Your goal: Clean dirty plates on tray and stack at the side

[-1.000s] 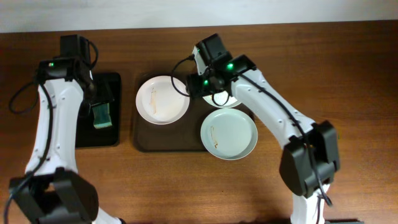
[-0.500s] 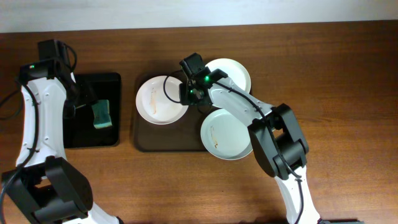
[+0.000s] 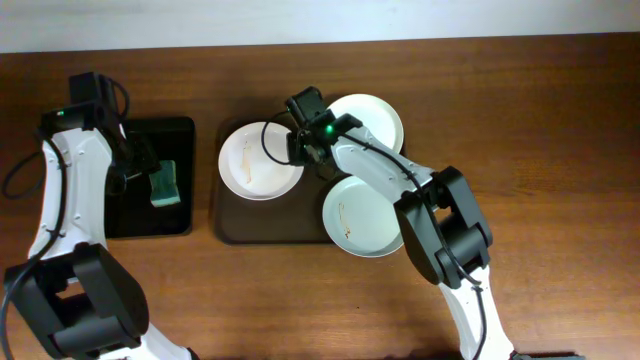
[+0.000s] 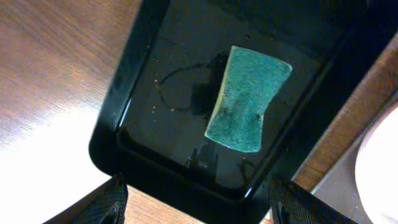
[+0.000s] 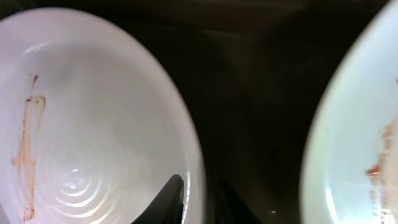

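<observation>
The bench shows reddish-brown wood grain, the tray is dark brown, the nine-o'clock plate is white with a rust-red streak, the one-o'clock plate plain white, the five-o'clock plate pale bluish-white with a thin yellowish streak, and the sponge is teal-green on a glossy black tray.

You have three dirty plates lying flat and face up on the dark brown tray, which sits on the table with its long side running left to right. The left-hand plate is white with a thin reddish streak down its left half and lies wholly inside the tray's left end. The far-right plate is white and overhangs the tray's back rim, while the near-right plate is pale bluish with a faint yellowish streak near its left edge and overhangs the front right corner.
</observation>
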Controlling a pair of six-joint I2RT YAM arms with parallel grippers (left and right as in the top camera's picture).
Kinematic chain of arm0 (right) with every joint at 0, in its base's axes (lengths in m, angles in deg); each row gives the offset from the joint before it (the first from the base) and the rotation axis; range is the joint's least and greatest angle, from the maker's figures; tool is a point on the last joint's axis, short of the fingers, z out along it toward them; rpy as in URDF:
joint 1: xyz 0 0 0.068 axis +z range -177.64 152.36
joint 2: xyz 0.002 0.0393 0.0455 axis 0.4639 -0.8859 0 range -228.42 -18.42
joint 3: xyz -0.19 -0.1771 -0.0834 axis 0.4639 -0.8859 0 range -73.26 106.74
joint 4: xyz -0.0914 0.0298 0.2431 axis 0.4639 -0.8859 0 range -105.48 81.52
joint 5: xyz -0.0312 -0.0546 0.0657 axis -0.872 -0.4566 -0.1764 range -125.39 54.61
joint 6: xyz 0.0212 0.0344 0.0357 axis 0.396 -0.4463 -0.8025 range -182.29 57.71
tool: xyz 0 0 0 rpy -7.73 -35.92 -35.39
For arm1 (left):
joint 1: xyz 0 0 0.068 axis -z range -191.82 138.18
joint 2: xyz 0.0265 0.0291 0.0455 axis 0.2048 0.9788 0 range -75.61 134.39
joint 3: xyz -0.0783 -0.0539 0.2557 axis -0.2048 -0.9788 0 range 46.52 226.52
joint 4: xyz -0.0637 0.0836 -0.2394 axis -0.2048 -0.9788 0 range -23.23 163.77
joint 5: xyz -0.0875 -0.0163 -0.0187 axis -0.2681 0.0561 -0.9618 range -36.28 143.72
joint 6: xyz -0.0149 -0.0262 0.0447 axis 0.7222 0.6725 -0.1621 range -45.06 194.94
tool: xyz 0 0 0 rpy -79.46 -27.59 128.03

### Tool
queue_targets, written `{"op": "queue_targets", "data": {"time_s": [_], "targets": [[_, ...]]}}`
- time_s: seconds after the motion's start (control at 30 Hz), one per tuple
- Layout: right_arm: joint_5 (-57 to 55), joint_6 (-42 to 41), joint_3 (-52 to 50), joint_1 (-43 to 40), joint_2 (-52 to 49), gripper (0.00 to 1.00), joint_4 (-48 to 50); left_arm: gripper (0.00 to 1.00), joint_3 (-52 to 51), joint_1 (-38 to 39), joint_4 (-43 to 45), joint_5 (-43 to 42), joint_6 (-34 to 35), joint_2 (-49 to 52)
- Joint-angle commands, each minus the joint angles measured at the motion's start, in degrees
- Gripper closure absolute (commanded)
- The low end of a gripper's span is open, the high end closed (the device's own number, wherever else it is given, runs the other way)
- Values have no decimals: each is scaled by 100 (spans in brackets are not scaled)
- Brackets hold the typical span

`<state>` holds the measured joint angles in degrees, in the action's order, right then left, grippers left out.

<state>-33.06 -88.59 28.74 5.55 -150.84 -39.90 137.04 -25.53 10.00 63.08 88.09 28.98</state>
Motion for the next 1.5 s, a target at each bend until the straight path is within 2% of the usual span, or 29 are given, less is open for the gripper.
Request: {"op": "queue_targets", "data": {"time_s": [0.0,0.07,0.1,0.3,0.47,0.7,0.83,1.03,1.47], "targets": [[-109,79,-44,131,-236,83,11,29,-50,-175,28,114,140,9],[-107,79,-44,136,-238,94,-55,29,-50,-195,37,114,140,20],[-107,76,-44,136,-238,96,-111,29,-50,-195,37,96,140,33],[92,61,-44,136,-238,96,-592,31,-273,-195,125,31,140,181],[214,-79,-44,136,-238,96,-872,30,-680,-195,358,-586,140,343],[212,-76,-44,136,-238,96,-866,31,-1462,-184,1770,-533,42,448],[210,-76,-44,136,-238,96,-866,40,-1722,-177,2468,-575,-402,448],[192,-76,-44,136,-238,96,-844,40,-1742,-129,2771,-881,-531,448],[192,-74,-44,136,-238,96,-846,40,-1742,129,2863,-809,-442,802]]}}
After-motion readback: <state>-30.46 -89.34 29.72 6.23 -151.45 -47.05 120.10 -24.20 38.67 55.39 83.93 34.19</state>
